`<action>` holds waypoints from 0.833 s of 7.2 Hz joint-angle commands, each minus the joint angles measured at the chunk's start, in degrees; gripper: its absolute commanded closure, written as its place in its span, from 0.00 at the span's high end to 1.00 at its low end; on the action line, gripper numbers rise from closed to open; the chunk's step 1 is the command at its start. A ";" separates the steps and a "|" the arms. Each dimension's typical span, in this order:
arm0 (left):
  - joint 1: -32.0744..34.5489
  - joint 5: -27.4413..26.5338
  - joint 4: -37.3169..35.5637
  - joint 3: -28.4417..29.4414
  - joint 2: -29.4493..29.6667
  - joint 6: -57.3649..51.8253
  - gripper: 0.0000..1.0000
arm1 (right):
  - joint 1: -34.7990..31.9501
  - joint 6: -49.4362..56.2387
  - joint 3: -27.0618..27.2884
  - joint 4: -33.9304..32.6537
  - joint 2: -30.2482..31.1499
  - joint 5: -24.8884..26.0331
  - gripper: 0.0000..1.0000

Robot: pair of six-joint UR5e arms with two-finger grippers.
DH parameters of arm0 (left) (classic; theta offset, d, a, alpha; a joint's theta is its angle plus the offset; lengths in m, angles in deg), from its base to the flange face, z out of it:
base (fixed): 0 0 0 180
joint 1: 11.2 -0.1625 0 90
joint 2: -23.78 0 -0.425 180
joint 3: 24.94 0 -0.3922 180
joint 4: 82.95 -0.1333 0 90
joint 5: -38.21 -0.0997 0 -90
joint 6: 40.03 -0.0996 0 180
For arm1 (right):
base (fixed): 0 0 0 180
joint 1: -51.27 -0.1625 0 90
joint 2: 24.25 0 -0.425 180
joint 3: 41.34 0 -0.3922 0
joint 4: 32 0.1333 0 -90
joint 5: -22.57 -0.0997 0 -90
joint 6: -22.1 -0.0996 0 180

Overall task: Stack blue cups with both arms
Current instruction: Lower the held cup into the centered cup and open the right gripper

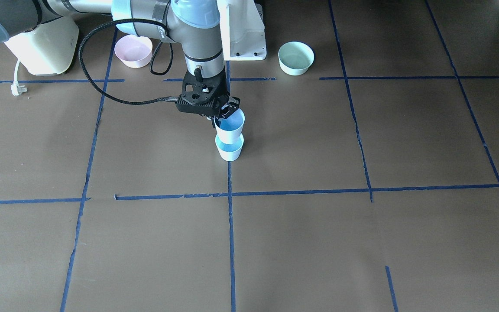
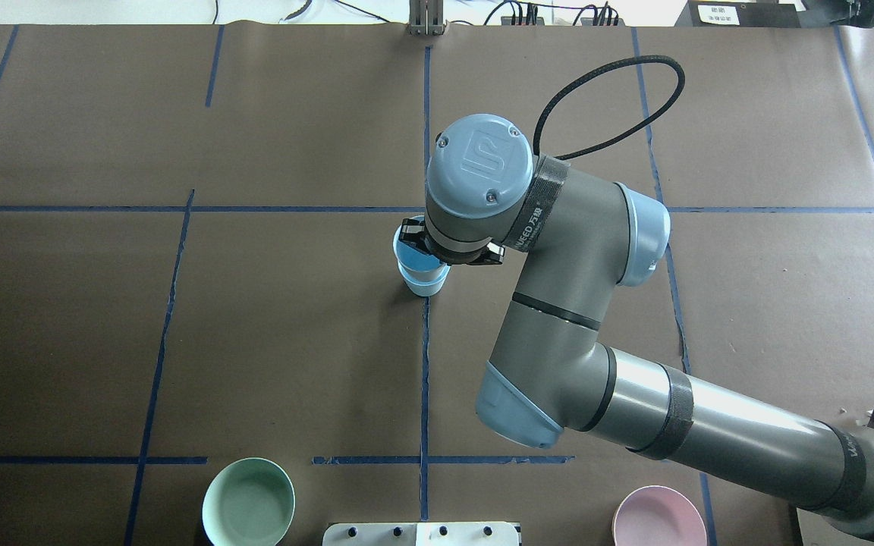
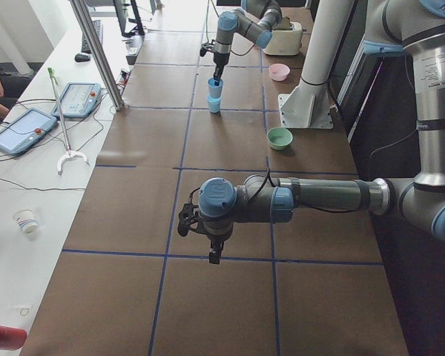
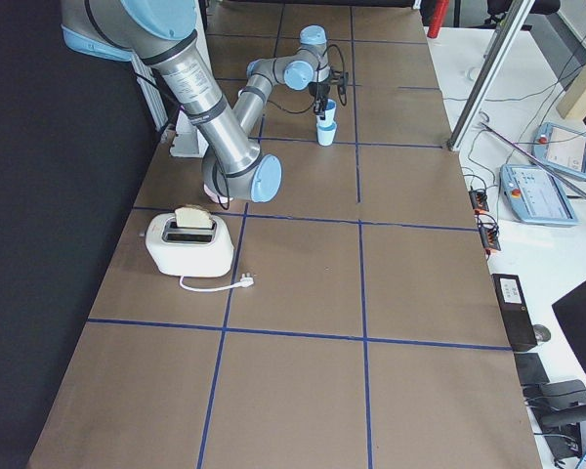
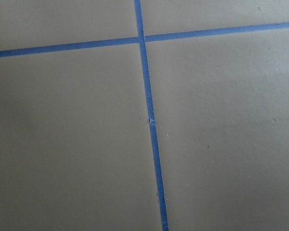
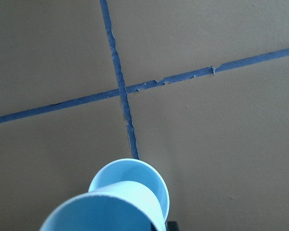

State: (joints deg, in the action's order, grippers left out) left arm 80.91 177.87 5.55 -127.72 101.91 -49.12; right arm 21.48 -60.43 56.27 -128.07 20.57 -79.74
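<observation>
**Front-facing camera:** The right gripper [image 1: 225, 113] is clamped on the rim of the upper blue cup [image 1: 231, 128]. That cup is upright, its base in the mouth of the lower blue cup [image 1: 229, 152], which stands on the brown table [image 1: 362, 242] at a blue tape line [image 1: 231, 225]. A pink bowl [image 1: 133, 51] and a mint-green bowl [image 1: 296, 57] sit well apart from the cups, either side of the white pedestal [image 1: 243, 34]. A toaster [image 1: 41, 47] stands beside the pink bowl.

**Overhead camera:** The right arm's wrist hides part of the pair, which sits on the centre tape line.

**Left-side camera:** The left gripper [image 3: 215, 256] hangs low over the table, well apart from the cups. Whether its fingers are spread or closed cannot be told.

**Right-side camera:** The cups appear small and far, under the right arm's tip.

**Left wrist camera:** Only table and crossing tape show.

**Right wrist camera:** The held cup's rim fills the lower edge, with the lower cup's mouth just beyond it.
</observation>
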 commanded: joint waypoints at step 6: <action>0.00 0.09 0.09 -0.23 -0.09 0.12 1.00 | 1.05 0.00 -1.28 0.18 0.36 1.59 0.14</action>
State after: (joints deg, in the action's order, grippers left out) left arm 80.91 177.93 5.64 -127.95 101.90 -49.00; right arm 22.49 -60.42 55.16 -127.90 20.93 -78.21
